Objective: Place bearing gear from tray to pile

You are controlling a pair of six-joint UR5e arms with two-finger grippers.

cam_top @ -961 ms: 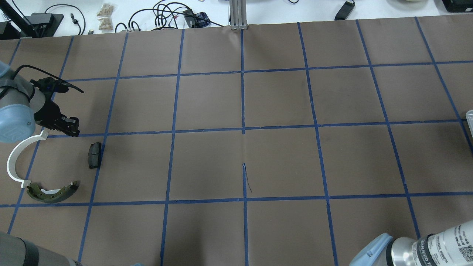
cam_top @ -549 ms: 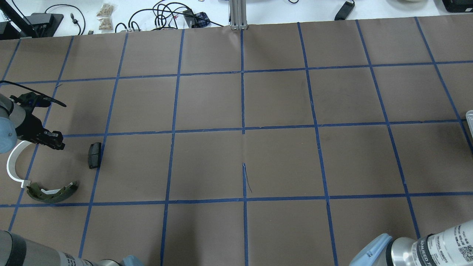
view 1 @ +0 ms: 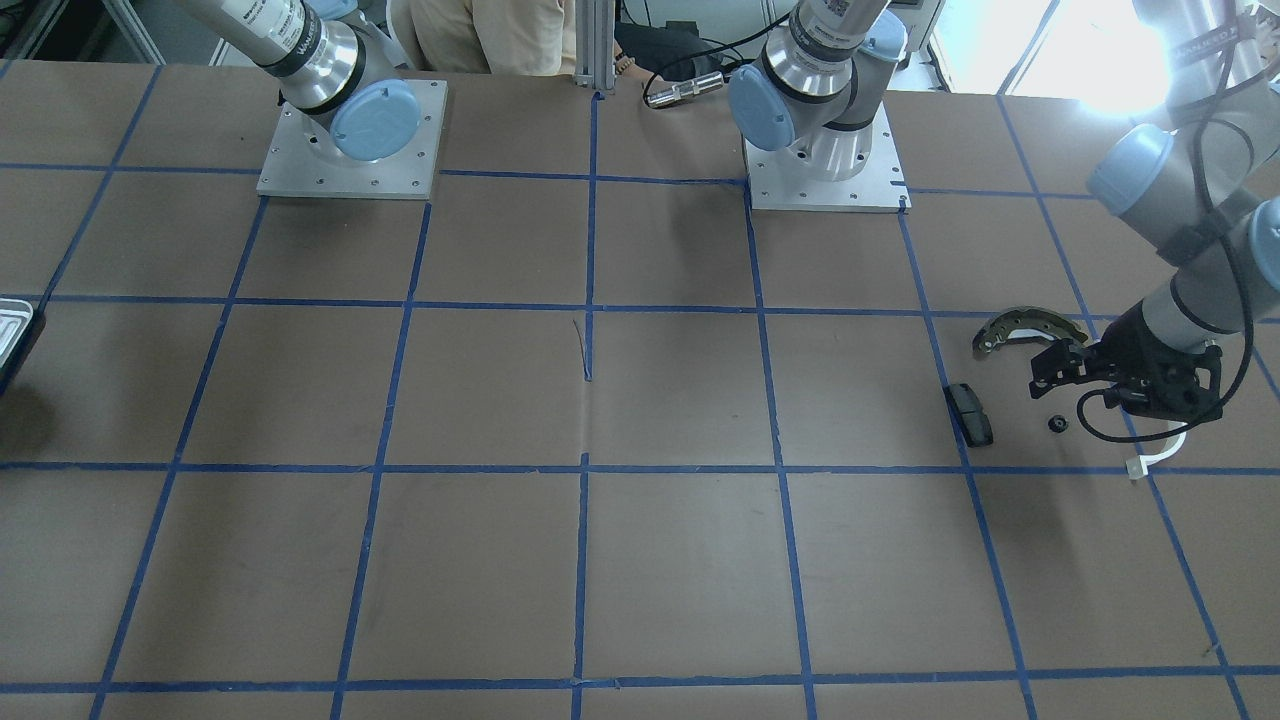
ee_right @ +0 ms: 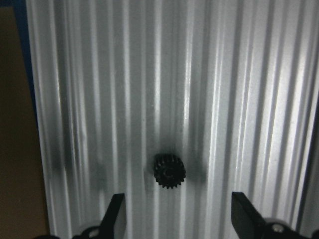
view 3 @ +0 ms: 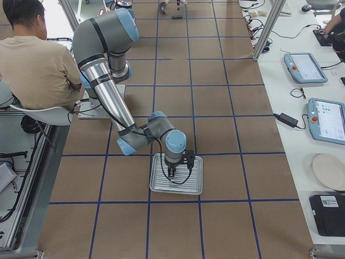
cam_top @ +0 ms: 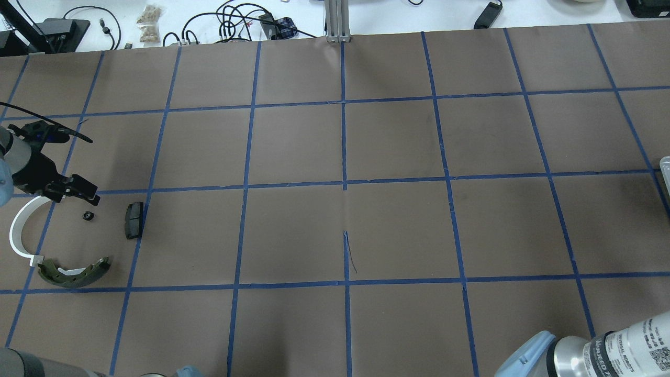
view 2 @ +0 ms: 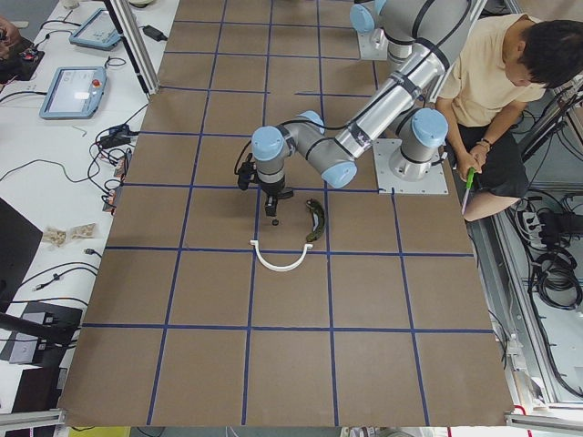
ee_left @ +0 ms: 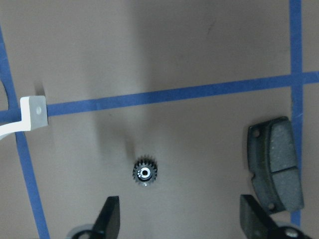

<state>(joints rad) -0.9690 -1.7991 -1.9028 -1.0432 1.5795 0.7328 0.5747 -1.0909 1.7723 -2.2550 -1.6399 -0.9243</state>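
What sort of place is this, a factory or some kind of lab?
Probably a robotics research lab. The left arm and right arm are bolted to a table gridded with blue tape, touchscreen pendants and loose cables lie on side benches, and a person sits beside the arms.

Table, robot's left end: bearing gear lies in the pile, between arc and pad, touching neither. Brake shoe lies nearer the robot, by the arc's end. Left gripper hangs over the gear, apart from it. Far right end: tray, with a second gear in it under the right gripper.
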